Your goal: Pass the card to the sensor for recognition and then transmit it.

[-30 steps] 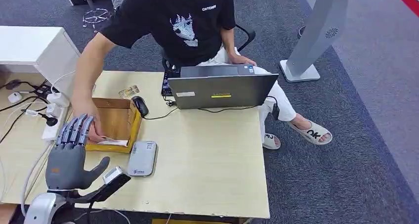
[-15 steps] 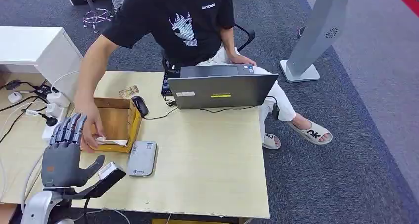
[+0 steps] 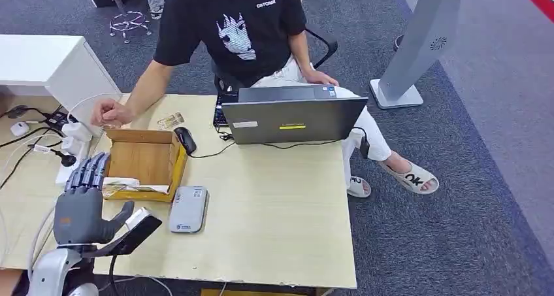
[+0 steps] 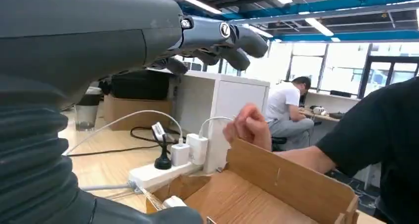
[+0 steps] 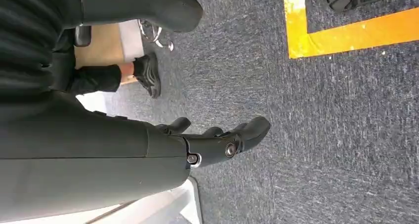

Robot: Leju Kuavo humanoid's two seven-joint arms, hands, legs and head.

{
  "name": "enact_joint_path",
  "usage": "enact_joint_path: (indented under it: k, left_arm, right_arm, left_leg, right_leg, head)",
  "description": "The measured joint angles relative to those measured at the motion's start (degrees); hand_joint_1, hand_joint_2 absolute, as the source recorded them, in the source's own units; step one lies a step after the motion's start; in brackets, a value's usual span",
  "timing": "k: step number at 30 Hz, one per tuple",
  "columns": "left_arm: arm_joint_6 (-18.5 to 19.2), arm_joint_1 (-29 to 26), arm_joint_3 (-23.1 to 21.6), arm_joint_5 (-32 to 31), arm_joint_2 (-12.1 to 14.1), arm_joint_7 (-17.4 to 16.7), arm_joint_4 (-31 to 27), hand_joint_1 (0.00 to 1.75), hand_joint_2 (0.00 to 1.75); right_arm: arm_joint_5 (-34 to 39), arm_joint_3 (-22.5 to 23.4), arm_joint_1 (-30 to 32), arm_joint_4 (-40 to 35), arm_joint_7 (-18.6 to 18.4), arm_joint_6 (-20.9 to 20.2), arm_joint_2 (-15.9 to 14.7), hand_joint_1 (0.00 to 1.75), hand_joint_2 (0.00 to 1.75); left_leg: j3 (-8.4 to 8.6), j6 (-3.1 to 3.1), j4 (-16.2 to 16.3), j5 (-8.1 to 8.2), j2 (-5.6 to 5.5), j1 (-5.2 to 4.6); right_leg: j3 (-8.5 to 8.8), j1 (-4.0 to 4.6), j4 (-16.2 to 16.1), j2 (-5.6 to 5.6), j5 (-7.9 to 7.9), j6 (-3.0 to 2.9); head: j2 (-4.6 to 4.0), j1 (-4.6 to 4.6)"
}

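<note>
My left hand (image 3: 81,204) hovers over the table's left side, just short of the wooden box (image 3: 145,157), fingers spread and holding nothing. In the left wrist view its fingers (image 4: 225,38) stretch out above the box wall (image 4: 291,179). A pale card (image 3: 124,186) lies at the box's near end. To the right of the box lies the flat grey card sensor (image 3: 188,209). The person's hand (image 3: 108,113) is raised behind the box, also seen as a hand (image 4: 247,127) over its far wall. My right hand (image 5: 222,140) hangs over the carpet, fingers loose and empty.
A person in a black shirt (image 3: 228,28) sits behind the table with a laptop (image 3: 294,118) and a mouse (image 3: 185,139). Another card (image 3: 170,121) lies behind the box. A power strip with plugs and cables (image 3: 68,159) runs along the left. A grey stand (image 3: 418,48) is at the right.
The person's hand has drawn out of the box and risen behind it, leaving a card at the box's near end. My left hand has sunk a little and shifted to the left.
</note>
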State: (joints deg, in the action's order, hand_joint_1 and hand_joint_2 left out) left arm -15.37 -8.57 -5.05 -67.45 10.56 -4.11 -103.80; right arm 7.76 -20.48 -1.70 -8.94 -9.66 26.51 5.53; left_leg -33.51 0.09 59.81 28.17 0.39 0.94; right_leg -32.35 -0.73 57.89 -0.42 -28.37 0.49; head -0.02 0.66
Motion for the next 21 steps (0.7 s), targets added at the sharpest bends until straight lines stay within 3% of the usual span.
enact_joint_path:
  k: [4,7,10,12,18,21]
  left_arm:
    - [0.92,0.22,0.37,-0.07,-0.09,0.0,0.96,0.59,1.75]
    - [2.82,0.82,0.52,-0.57,-0.11,-0.18,1.79,0.68,1.75]
    - [6.47,1.75,0.55,-0.5,0.04,-1.05,2.95,0.49,1.75]
    - [7.61,2.6,0.55,-0.31,0.11,-1.07,4.11,0.47,1.75]
    - [8.68,5.14,0.55,0.13,0.39,-1.07,7.32,0.49,1.75]
    - [9.46,6.37,0.55,0.26,0.63,-1.22,8.63,0.61,1.75]
  right_arm:
    - [-0.07,0.0,0.0,0.0,0.0,0.04,0.0,0.0,1.75]
    - [-0.07,0.0,0.0,0.0,0.0,0.02,0.0,0.0,1.75]
    - [-0.07,0.0,0.0,0.0,0.0,-0.04,0.0,0.0,1.75]
    - [-0.04,0.0,-0.01,0.0,0.0,-0.15,0.0,0.0,1.75]
    - [-0.13,0.0,-0.02,0.0,0.0,-0.22,-0.02,0.0,1.75]
    - [-0.17,0.0,-0.02,0.02,0.0,-0.22,-0.02,0.0,1.75]
  left_leg:
    - [0.0,0.0,0.0,0.0,0.0,0.0]
    - [0.0,0.0,0.0,0.0,-0.01,0.0]
    - [0.0,0.0,0.0,0.0,0.0,0.0]
    - [0.0,0.0,0.0,0.0,-0.01,0.0]
    - [0.01,0.0,0.0,-0.01,0.0,0.0]
    - [0.0,0.0,0.0,-0.01,-0.01,0.0]
  right_leg:
    - [0.0,0.0,0.0,0.0,0.0,0.0]
    - [0.0,0.0,0.0,0.0,0.0,0.0]
    - [0.0,0.0,0.0,0.0,0.0,0.0]
    - [0.0,0.0,0.0,0.0,0.0,0.0]
    - [0.0,0.0,0.0,0.0,0.0,0.0]
    - [0.0,0.0,0.0,-0.01,0.0,0.0]
  head:
    - [0.0,0.0]
    - [0.0,0.0]
    - [0.0,0.0]
    - [0.0,0.0]
    - [0.0,0.0]
    - [0.0,0.0]
